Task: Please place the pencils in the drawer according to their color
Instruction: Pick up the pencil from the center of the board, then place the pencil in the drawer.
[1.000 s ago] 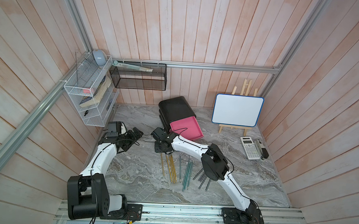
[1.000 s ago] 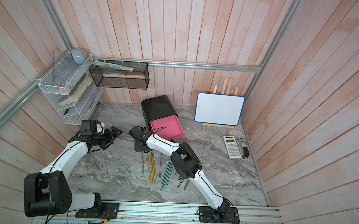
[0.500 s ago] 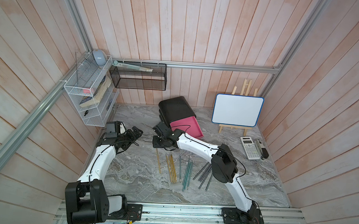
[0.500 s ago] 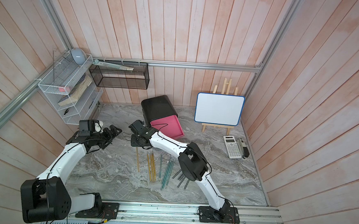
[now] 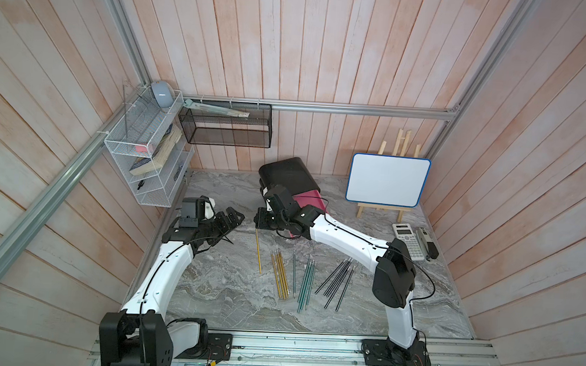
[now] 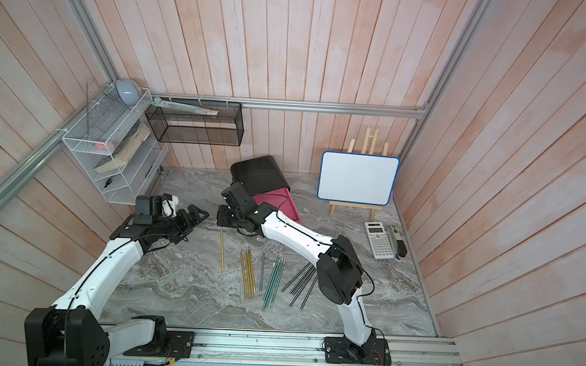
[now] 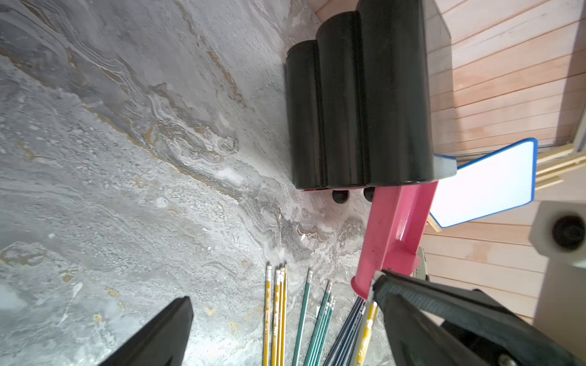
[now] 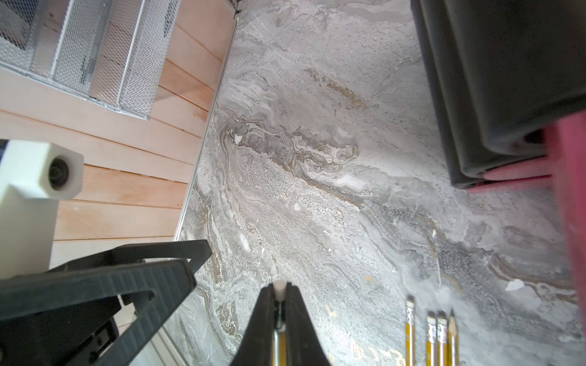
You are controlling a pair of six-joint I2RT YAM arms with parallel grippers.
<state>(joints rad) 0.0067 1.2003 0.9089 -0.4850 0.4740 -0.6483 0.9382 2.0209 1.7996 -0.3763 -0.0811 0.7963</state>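
Now — right pincer [image 8: 279, 285] | clamped on yellow pencil [image 5: 258, 251] | eraser end poking out

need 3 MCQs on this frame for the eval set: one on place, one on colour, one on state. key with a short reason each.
1. Where do the black pencils lie?
A) on the wire shelf
B) on the table, beside the teal pencils
C) in the mesh basket

2. What colour is the pencil in the right jaws?
A) teal
B) black
C) yellow

3. How does the cabinet stand?
A) all drawers shut
B) one pink drawer pulled out
C) all three out

Key: 1 B, they lie fanned on the marble next to the teal group. 2 C, a yellow shaft hangs from the closed jaws. 3 B, a single pink drawer juts from the black body.
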